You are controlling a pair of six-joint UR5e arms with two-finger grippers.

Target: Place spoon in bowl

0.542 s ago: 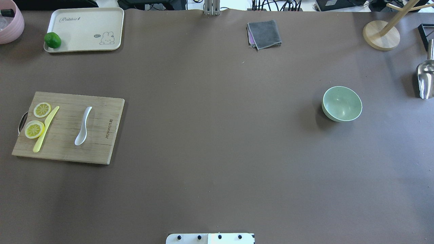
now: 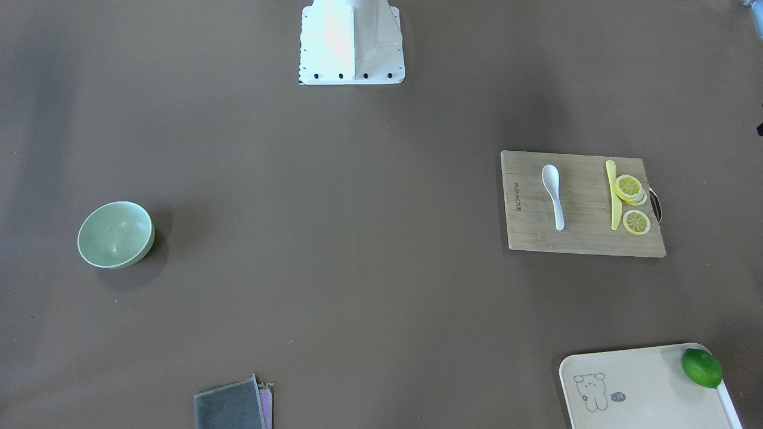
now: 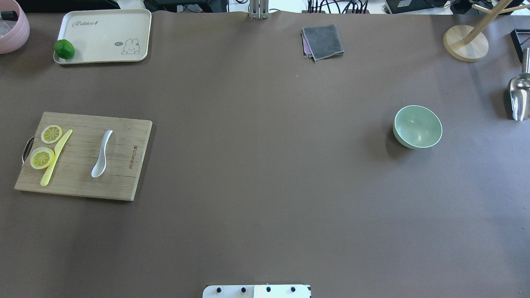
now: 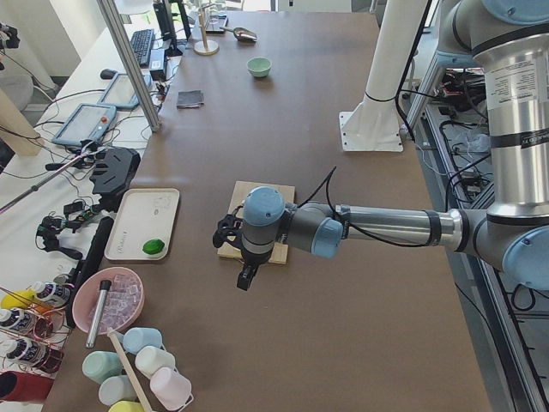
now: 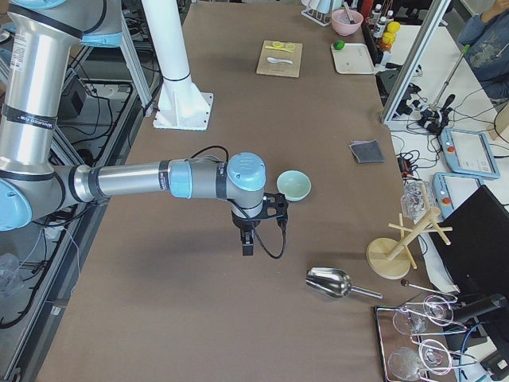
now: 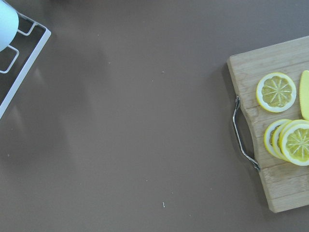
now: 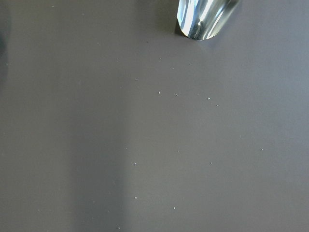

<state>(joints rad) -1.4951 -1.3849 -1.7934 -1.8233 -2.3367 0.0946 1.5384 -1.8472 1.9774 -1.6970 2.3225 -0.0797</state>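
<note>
The white spoon (image 3: 102,154) lies on a wooden cutting board (image 3: 120,182) at the table's left, scoop toward the robot; it also shows in the front-facing view (image 2: 553,193). The mint-green bowl (image 3: 417,126) stands empty at the right, also in the front-facing view (image 2: 115,234). My left gripper (image 4: 244,279) shows only in the exterior left view, hanging above the table near the board's outer end. My right gripper (image 5: 248,243) shows only in the exterior right view, near the bowl (image 5: 293,185). I cannot tell whether either is open or shut.
On the board lie a yellow knife (image 3: 56,158) and lemon slices (image 3: 42,158). A cream tray (image 3: 107,29) with a lime (image 3: 64,49), a grey cloth (image 3: 323,41), a wooden stand (image 3: 466,42) and a metal scoop (image 3: 519,97) sit along the far and right edges.
</note>
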